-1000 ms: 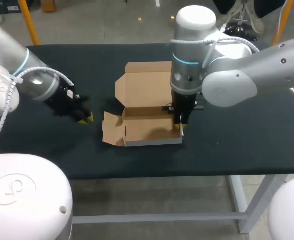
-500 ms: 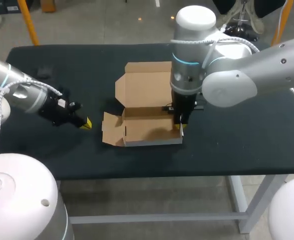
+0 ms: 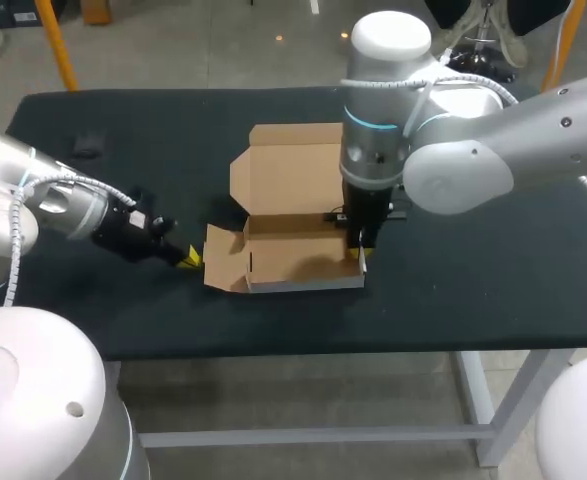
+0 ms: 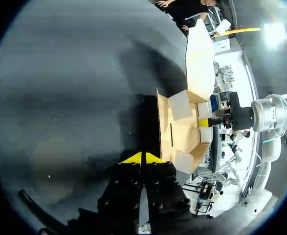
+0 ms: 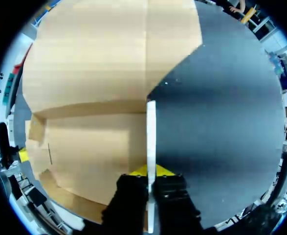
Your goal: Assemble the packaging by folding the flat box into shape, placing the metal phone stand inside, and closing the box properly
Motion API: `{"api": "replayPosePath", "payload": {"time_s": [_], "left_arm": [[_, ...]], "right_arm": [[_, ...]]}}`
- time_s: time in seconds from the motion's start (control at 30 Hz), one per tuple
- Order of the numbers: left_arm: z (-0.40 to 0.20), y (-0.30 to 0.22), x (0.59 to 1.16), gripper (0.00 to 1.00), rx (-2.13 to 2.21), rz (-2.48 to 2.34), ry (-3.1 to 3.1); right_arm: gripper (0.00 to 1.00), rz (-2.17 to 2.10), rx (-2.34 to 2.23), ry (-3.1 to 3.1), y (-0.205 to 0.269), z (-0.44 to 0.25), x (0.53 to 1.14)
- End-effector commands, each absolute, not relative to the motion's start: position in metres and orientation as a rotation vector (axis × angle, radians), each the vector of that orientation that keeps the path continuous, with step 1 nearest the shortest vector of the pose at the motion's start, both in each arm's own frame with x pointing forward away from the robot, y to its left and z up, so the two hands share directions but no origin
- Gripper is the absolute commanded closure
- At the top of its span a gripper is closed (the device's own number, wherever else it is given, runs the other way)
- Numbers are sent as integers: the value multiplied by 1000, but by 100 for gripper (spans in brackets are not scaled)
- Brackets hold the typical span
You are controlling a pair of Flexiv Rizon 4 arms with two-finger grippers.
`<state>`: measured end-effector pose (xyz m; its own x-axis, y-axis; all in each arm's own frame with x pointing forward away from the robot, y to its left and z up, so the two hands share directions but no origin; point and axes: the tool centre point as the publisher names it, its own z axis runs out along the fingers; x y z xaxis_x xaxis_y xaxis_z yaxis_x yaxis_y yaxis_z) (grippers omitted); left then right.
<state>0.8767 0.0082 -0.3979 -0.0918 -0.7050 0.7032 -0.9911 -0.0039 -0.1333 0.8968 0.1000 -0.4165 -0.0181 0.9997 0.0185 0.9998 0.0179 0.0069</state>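
Since the cardboard box (image 3: 293, 250) at the middle of the table (image 3: 493, 260) looks light and easily creased, I'd take it by a wall edge. The right pincer (image 3: 361, 252) pinches its right-hand wall. The left pincer (image 3: 188, 258), tips pressed together on nothing, sits just beside its other end.

The box (image 3: 293, 180) is plain brown cardboard with a white front wall, the desk (image 3: 493, 260) black, and the fingers (image 4: 133, 158) black with yellow tips.

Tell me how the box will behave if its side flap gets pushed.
The side flap is thin card on a crease, so it likely bends rather than resists. The box looks light and might slide, though the right gripper pinching its wall should steady it.
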Motion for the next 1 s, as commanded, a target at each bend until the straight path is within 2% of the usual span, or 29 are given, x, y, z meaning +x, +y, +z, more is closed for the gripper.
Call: {"api": "replayPosePath", "payload": {"time_s": [0.03, 0.5, 1.0], "left_arm": [[-406, 4, 884, 100, 1730, 864, -1834], [-407, -10, 886, 100, 1680, 895, -1785], [-381, -35, 880, 100, 1604, 991, -1711]], "right_arm": [[100, -22, -2196, -2236, 101, -415, 897], [100, -22, -2196, -2236, 101, -415, 897], [100, -22, -2196, -2236, 101, -415, 897]]}}
